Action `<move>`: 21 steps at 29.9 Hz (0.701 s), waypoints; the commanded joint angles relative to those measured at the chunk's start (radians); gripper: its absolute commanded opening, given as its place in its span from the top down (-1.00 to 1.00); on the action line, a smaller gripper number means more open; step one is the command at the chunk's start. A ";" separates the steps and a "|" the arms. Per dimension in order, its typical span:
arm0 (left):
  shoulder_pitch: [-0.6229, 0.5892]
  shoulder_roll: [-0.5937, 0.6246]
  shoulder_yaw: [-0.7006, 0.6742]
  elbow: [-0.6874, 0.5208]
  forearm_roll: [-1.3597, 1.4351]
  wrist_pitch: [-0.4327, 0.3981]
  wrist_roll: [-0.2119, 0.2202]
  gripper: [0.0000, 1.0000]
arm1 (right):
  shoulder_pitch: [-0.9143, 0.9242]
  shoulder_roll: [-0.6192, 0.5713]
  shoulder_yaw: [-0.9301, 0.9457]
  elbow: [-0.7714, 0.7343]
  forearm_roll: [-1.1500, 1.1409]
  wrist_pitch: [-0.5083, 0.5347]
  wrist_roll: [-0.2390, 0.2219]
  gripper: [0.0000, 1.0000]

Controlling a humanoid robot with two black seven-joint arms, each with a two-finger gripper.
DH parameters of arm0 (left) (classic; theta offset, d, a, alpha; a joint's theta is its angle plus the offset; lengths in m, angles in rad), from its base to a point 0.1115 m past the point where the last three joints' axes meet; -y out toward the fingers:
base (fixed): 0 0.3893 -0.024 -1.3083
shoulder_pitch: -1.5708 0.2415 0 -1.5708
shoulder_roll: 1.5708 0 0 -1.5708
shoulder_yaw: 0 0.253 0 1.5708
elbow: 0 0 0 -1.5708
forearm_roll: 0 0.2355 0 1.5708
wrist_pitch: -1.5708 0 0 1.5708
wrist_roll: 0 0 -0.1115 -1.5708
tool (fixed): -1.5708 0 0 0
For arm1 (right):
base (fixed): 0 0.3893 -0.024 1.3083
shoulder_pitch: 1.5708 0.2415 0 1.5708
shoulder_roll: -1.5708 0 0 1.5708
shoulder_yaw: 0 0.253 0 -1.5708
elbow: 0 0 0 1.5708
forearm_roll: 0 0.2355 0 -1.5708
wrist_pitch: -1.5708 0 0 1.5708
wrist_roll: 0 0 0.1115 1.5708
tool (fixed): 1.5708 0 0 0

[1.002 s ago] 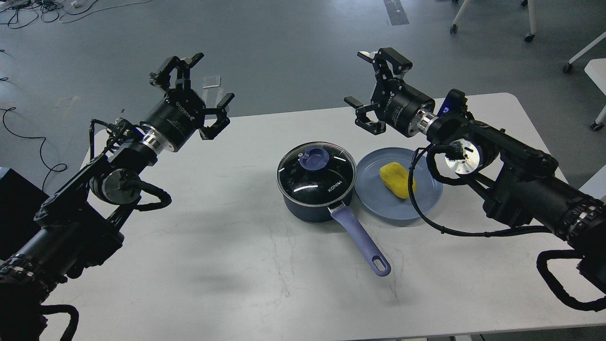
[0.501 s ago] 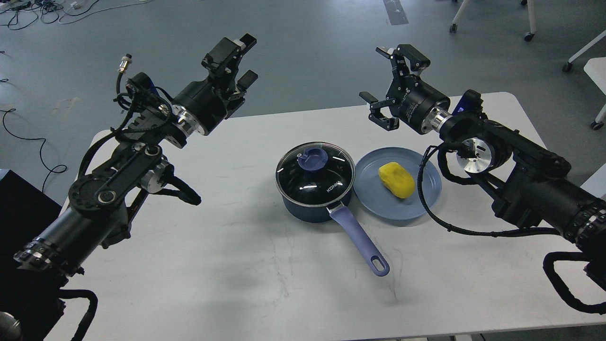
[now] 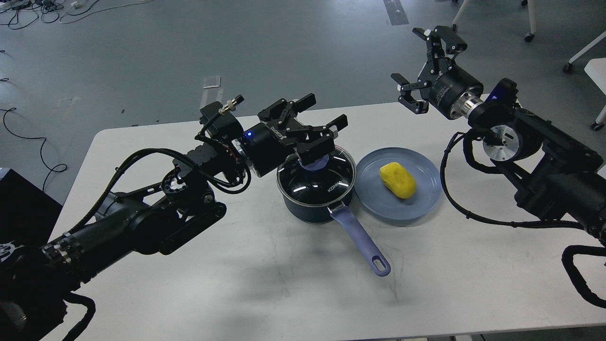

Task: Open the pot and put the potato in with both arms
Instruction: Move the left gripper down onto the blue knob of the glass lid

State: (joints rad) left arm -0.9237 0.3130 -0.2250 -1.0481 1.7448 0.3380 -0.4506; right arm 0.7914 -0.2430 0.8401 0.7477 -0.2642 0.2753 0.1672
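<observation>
The dark navy pot (image 3: pixel 312 210) stands mid-table with its lavender handle (image 3: pixel 362 244) pointing toward me and right. The glass lid (image 3: pixel 316 182) marked KONKA is on it. My left gripper (image 3: pixel 316 137) is open, its fingers spread just above the lid's blue knob (image 3: pixel 315 163), which it partly hides. The yellow potato (image 3: pixel 397 180) lies on a flat blue plate (image 3: pixel 374 199) right of the pot. My right gripper (image 3: pixel 428 59) is open and empty, raised high beyond the table's far edge, well away from the potato.
The white table (image 3: pixel 236 274) carries only the pot and plate. Chair legs and castors (image 3: pixel 528 35) stand on the grey floor at far right. Cables (image 3: pixel 28 137) lie on the floor at left. A black box (image 3: pixel 19 203) sits at the left edge.
My left arm has swung right, bringing its open gripper from the left to just over the lid knob. My right gripper has moved up and to the right.
</observation>
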 commanded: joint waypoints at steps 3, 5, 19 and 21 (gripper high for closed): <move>0.000 -0.003 0.042 0.063 0.034 0.016 0.001 -0.96 | -0.003 -0.001 0.004 -0.001 0.000 -0.010 0.000 -1.00; -0.001 -0.005 0.053 0.063 0.077 0.027 0.001 -0.96 | -0.003 -0.001 0.010 -0.001 0.000 -0.008 0.000 -1.00; -0.015 -0.009 0.069 0.069 0.243 0.096 -0.002 -0.95 | -0.003 0.001 0.013 -0.002 -0.001 -0.018 0.000 -1.00; -0.015 -0.011 0.069 0.083 0.243 0.096 -0.002 -0.95 | -0.003 -0.001 0.011 -0.002 -0.001 -0.018 0.000 -1.00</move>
State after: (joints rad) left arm -0.9394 0.3032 -0.1565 -0.9775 1.9881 0.4341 -0.4526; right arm 0.7884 -0.2427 0.8518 0.7451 -0.2640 0.2578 0.1671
